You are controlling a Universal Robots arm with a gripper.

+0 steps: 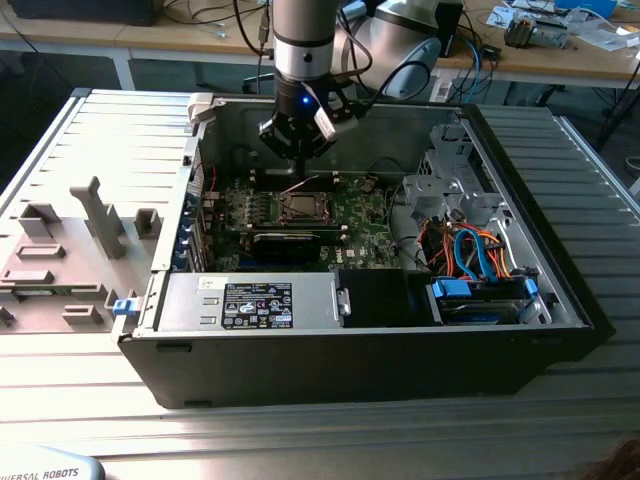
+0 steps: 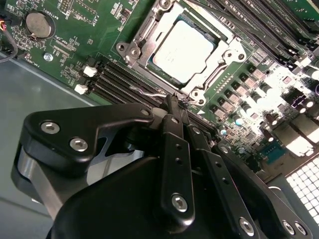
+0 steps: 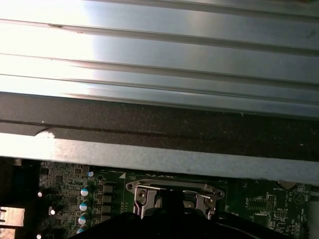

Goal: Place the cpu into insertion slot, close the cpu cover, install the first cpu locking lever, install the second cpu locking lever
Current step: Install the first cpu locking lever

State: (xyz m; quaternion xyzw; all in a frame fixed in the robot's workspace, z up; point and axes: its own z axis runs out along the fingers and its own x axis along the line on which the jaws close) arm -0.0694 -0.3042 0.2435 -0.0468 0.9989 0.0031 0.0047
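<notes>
Black pincer (image 2: 174, 102) fingers are seen pressed together, tips down beside the socket (image 2: 187, 47) edge near a thin wire lever (image 2: 149, 92). Cpu (image 2: 182, 45) is seated in the socket, cover (image 2: 149, 35) closed around it, on the green board (image 1: 360, 215).

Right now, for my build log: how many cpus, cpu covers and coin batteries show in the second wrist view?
cpu: 1
cpu cover: 1
coin battery: 1
Total: 3
</notes>
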